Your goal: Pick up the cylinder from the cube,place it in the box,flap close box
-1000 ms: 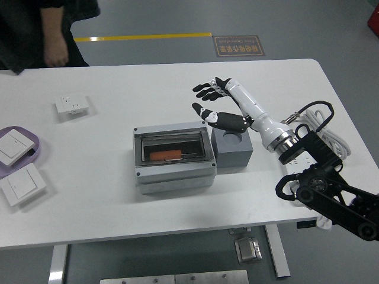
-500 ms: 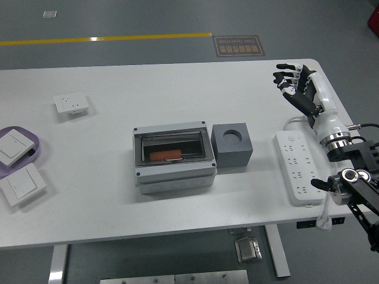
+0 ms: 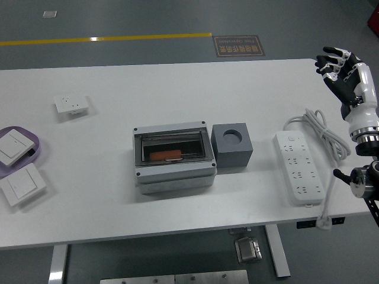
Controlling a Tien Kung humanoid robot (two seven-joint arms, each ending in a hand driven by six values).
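Observation:
A grey box (image 3: 173, 158) with a clear window lid lies at the table's middle. An orange cylinder (image 3: 166, 155) shows inside it, behind the window. A dark grey cube (image 3: 231, 146) with an empty round hole in its top stands against the box's right side. My right hand (image 3: 339, 70) is raised at the picture's right edge, off the table's right end, far from the cube. Its fingers are spread and hold nothing. My left arm is out of view.
A white power strip (image 3: 298, 167) with its coiled cable (image 3: 324, 133) lies right of the cube. A white socket (image 3: 72, 105) lies at the far left. A purple tray (image 3: 29, 155) with a switch and another wall switch (image 3: 22, 185) sit at the left edge.
My right hand has swung from over the cube out to the right and up, past the table's end. The person at the top left has left the view.

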